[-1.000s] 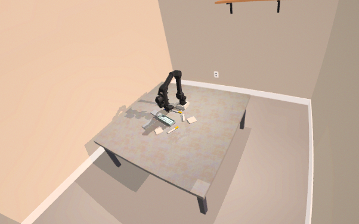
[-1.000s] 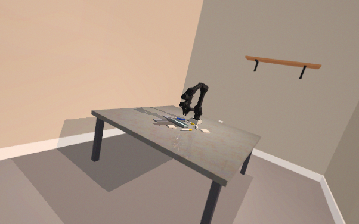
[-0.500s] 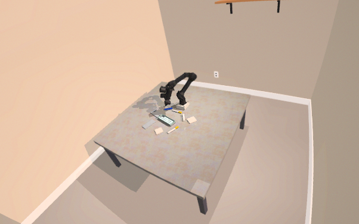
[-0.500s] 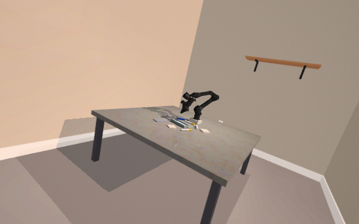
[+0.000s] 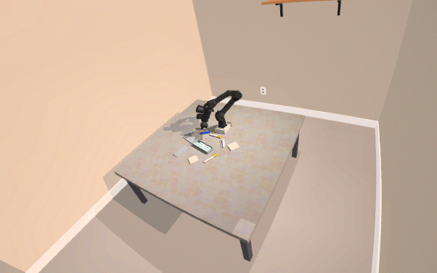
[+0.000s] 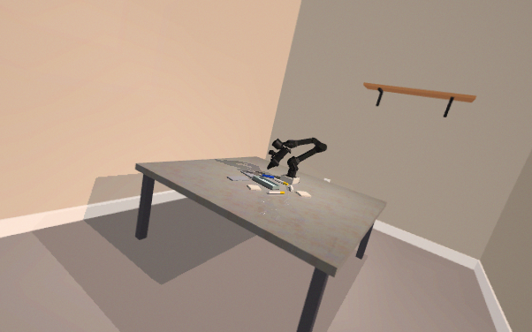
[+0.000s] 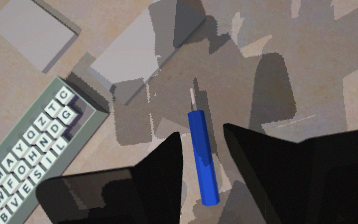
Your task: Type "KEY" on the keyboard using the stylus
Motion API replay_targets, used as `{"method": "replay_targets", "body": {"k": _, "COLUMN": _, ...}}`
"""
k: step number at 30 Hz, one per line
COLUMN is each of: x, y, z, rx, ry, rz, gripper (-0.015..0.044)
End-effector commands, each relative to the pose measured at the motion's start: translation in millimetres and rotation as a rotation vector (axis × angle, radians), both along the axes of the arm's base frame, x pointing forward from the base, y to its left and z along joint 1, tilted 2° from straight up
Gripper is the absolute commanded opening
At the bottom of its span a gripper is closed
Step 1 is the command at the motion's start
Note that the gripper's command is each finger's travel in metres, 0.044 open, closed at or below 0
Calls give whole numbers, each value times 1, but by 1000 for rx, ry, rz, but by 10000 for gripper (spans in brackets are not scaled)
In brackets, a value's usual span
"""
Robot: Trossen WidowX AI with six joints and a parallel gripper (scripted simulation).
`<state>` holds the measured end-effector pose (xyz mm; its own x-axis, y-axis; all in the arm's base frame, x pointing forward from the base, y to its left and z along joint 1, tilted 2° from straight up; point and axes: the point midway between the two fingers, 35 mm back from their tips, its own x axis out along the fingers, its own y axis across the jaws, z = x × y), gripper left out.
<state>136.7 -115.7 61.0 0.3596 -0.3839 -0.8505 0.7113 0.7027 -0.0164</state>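
The blue stylus (image 7: pixel 203 157) (image 5: pixel 205 133) (image 6: pixel 268 176) lies flat on the table, with its thin pale tip pointing away from the arm. My gripper (image 7: pixel 201 133) (image 5: pixel 203 125) (image 6: pixel 272 166) hangs above it, open, with one black finger on each side of the stylus and not touching it. The grey-green keyboard (image 7: pixel 30 150) (image 5: pixel 202 146) (image 6: pixel 265 182) with white lettered keys lies to the left in the wrist view.
Two grey flat blocks (image 7: pixel 32 30) (image 7: pixel 130 52) lie beyond the keyboard. Pens with yellow ends (image 5: pixel 210 158) (image 5: pixel 215 136), a white stick (image 5: pixel 223 143) and two tan pads (image 5: pixel 193 159) (image 5: pixel 233 146) lie around the keyboard. The arm's base (image 5: pixel 223 128) stands close behind.
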Motion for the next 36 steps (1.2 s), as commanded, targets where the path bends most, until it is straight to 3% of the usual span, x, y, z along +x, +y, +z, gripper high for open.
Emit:
{"method": "replay_targets", "body": {"k": 1, "x": -2, "y": 0, "z": -4, "rx": -1, "ry": 5, "rz": -7, "gripper": 150}}
{"method": "replay_targets", "body": {"k": 36, "x": -1, "y": 0, "z": -19, "rx": -1, "ry": 5, "rz": -7, "gripper": 150}}
